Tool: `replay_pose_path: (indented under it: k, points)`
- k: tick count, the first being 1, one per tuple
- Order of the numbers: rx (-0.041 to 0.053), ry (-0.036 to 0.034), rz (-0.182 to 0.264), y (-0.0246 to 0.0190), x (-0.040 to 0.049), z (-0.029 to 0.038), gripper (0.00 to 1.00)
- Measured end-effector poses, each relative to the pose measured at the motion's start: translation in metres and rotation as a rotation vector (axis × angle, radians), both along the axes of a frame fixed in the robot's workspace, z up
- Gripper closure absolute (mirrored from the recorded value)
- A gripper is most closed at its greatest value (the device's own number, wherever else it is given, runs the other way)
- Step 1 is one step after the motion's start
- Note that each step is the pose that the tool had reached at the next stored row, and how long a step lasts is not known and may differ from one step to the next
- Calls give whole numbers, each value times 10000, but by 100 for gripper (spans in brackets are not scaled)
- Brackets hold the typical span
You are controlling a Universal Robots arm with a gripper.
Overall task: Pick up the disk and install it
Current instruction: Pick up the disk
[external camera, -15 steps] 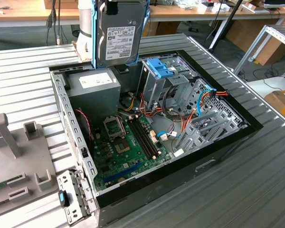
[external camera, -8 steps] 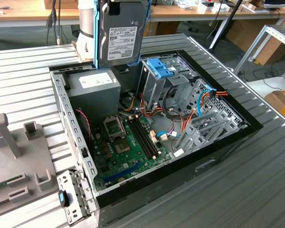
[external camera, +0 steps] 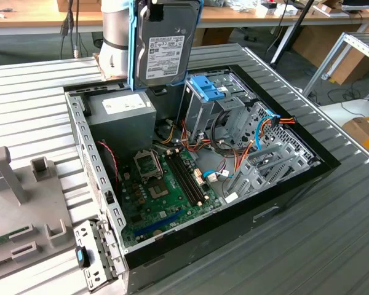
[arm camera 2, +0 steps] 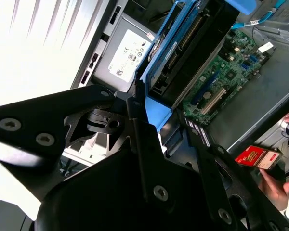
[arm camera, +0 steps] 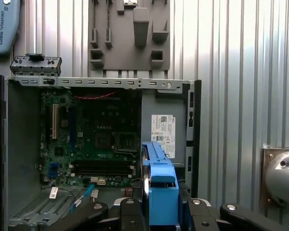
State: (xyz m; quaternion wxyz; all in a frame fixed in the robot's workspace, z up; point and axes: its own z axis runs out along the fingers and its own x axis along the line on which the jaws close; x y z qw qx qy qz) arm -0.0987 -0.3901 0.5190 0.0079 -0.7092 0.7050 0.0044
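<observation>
Blue-railed, dark, flat rectangular hard disk (external camera: 165, 43) hangs on edge above the open black metal PC case (external camera: 283, 203), approx. over the grey box-shaped power supply (external camera: 120, 114) and touching nothing inside. Case sits on the ribbed light metal bench (external camera: 332, 246). Our judgement: picked up, not yet installed.

Black-linkage gripper (arm camera: 162, 214) is clamped on the disk. In the first wrist view we see a finger on each side of the blue end, and nothing else carries it. Held upright prob. so the rails can line up w/ the grey metal drive cage w/ light-blue ribbed latch (external camera: 206, 89), which is near, toward the exterior view's right. Disk and cage are apart.

Views compared:
- Exterior view gives us disk height over the case + cage position.
- First wrist view looks past the disk onto the green motherboard (arm camera: 94, 139).
- Second wrist view gives the rail edge-on, plus a person's hand (arm camera 2: 279, 187) w/ a red card (arm camera 2: 257, 159) beside the case.
</observation>
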Motion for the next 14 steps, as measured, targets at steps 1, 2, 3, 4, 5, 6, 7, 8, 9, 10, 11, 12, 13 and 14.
replay_pose_path:
  k: [1,2,3,4,5,6,7,8,9,10,11,12,13,14]
  points:
    - [0,0,0,-7,8,0,64]
    - [-1,0,1,-13,15,0,64]
    - [-1,0,0,-23,26,0,64]
    - [-1,0,0,-35,39,0,64]
    - [-2,-1,0,-47,53,-1,64]
    - [-2,-1,0,-53,62,-1,64]
    - [-3,-1,0,-58,68,-1,64]
    - [-4,0,0,-65,77,0,64]
    - [-5,0,0,-71,85,-1,64]
    - [-7,1,0,-84,101,0,64]
    - [-8,0,-1,-91,110,-1,64]
    - [-9,0,0,-99,119,-1,64]
    - [-12,0,0,-116,136,-1,64]
    - [-14,0,0,-136,155,-1,64]
